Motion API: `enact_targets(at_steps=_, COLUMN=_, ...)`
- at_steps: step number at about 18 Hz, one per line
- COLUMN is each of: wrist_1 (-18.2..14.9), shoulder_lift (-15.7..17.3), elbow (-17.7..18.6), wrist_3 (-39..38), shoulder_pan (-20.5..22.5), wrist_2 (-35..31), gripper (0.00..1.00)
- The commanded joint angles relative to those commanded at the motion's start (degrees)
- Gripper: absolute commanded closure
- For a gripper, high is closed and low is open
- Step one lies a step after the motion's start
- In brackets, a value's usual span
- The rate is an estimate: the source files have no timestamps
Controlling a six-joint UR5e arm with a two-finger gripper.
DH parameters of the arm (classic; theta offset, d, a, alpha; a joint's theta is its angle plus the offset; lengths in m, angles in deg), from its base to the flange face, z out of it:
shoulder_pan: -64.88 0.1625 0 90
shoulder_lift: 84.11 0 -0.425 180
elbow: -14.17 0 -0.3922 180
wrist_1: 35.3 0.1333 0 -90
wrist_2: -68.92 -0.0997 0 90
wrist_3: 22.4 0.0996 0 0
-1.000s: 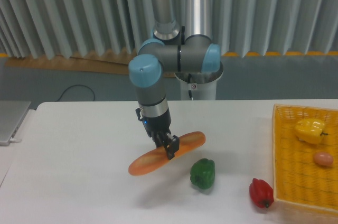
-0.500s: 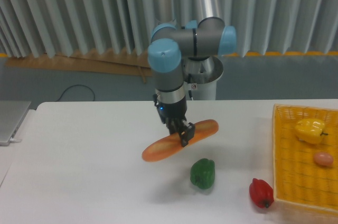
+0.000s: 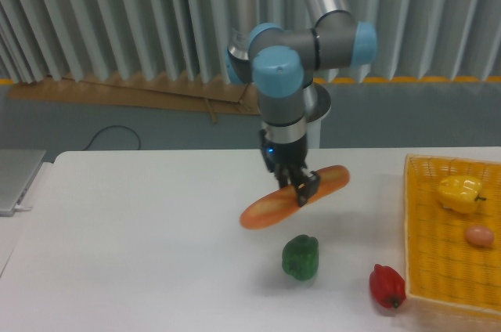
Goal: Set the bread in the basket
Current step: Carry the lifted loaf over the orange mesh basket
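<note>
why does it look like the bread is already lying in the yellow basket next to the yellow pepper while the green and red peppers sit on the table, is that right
Not quite. The bread is not in the basket; the camera view shows it held in the air by the gripper, above the table near the green pepper. The rest holds: the yellow pepper is in the basket, the red pepper on the table.

bread (image 3: 274, 207) above table (image 3: 125, 238), left of basket (image 3: 446, 285), peppers (image 3: 300, 258) below

The room is bright with soft light. The white counter (image 3: 141, 230) shines pale, with faint shadows. Everything looks a little fuzzy.
</note>
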Motion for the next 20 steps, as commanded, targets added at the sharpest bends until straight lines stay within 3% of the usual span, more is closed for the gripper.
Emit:
enact_targets(at_steps=10, wrist_1=0.00, shoulder_lift=0.18, elbow=-0.26, wrist_3=2.47, shoulder_pan=11.16, wrist_2=-0.35, gripper=0.44)
enact_targets(at_steps=16, wrist_1=0.35, shoulder_lift=-0.26, elbow=-0.88, wrist_3=2.91, shoulder_pan=15.21, wrist_2=-0.79, gripper=0.44)
enact_targets(at_steps=20, wrist_1=1.75, shoulder_lift=-3.41, elbow=-1.14, wrist_3=2.91, shoulder_pan=15.57, wrist_2=-4.03, gripper=0.43)
